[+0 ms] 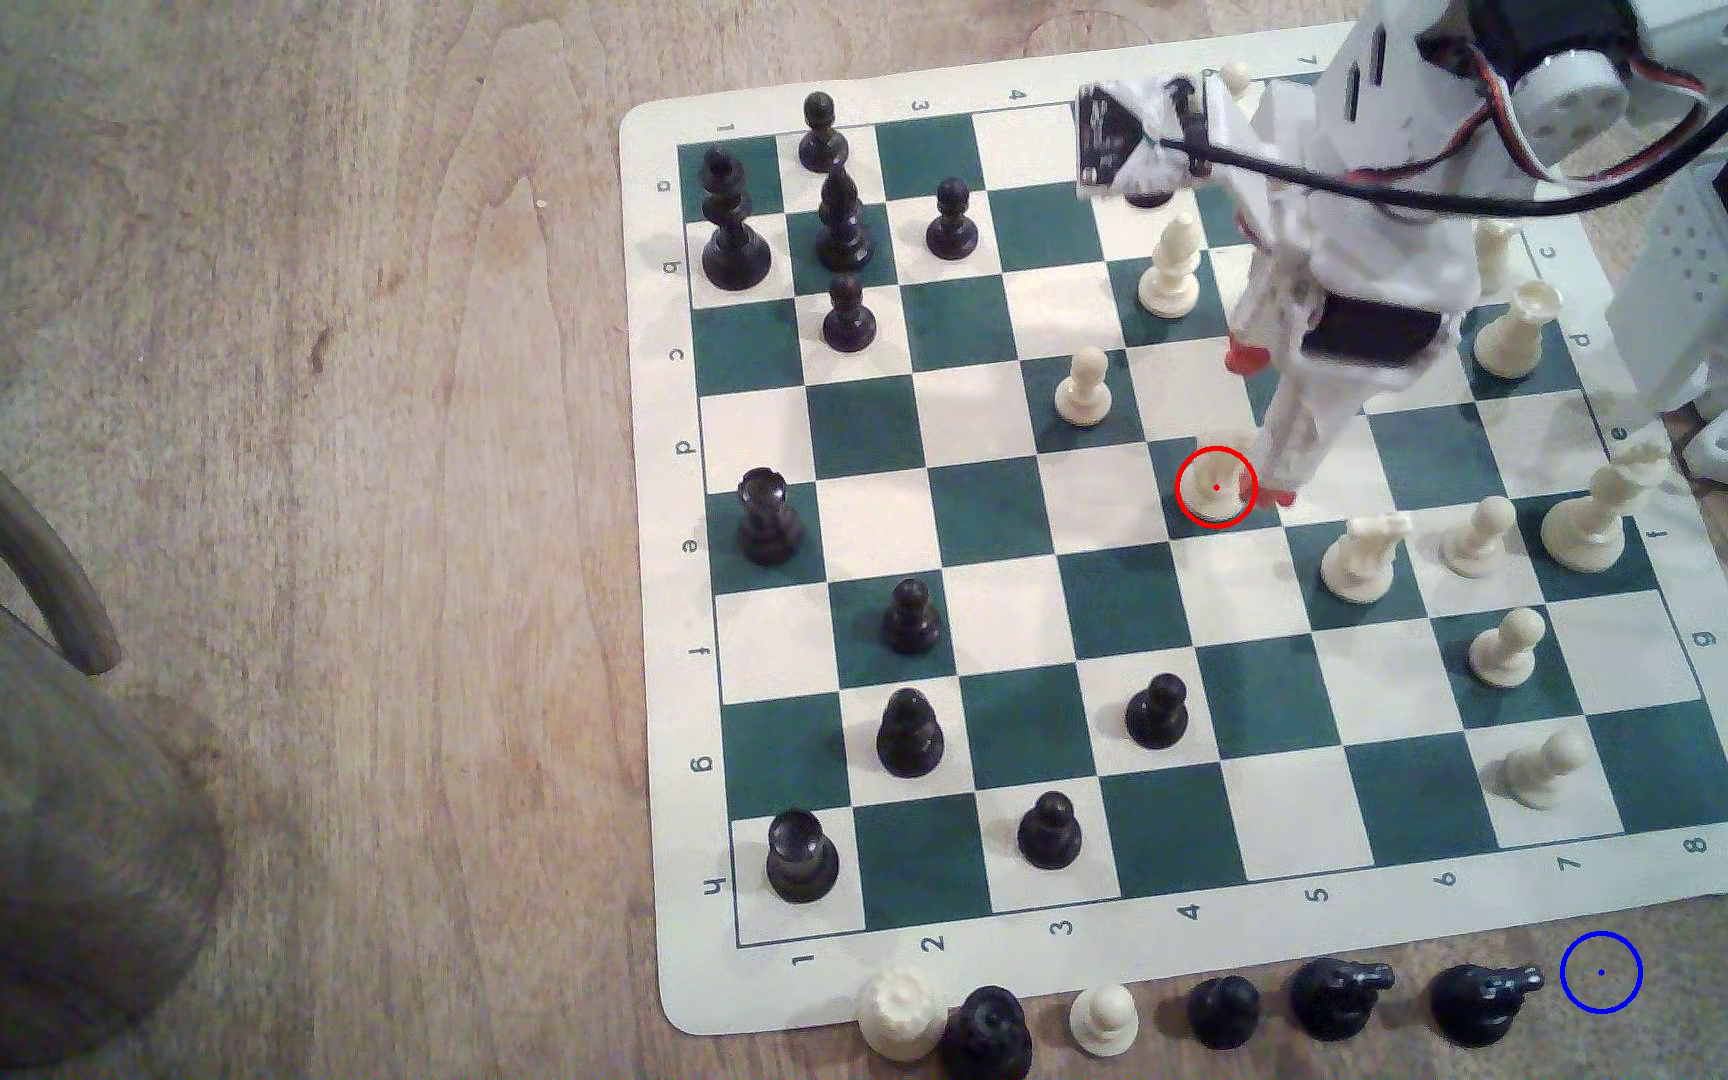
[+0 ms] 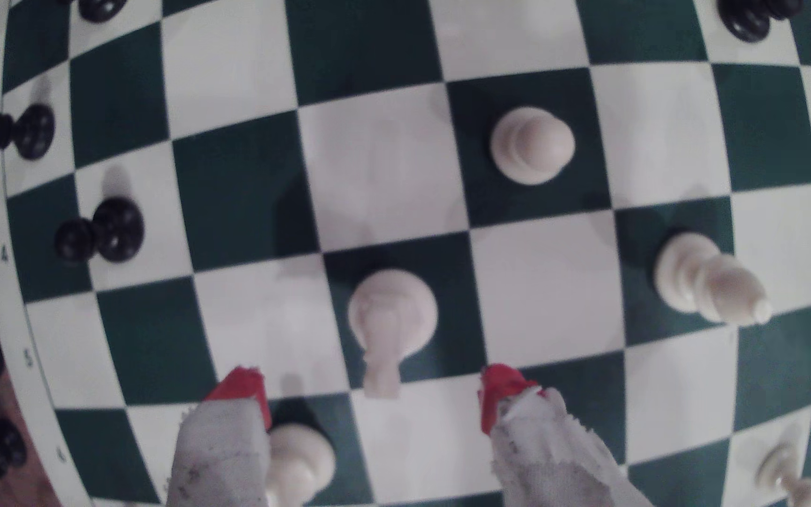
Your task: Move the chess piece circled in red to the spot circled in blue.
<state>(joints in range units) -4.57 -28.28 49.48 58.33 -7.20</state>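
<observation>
Cream-white chess piece waiting between wide-open, red-tipped jaws of gripper, hovering to straddle it; blue-ringed spot lying toward five o'clock on table.

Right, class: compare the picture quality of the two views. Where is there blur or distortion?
Exterior view: fairly sharp, warm light, soft shadows beside the pieces on the board. Wrist view: board lines bow outward like a fisheye; the white knight looks soft, and the open gripper is blurred at its red tips.
</observation>
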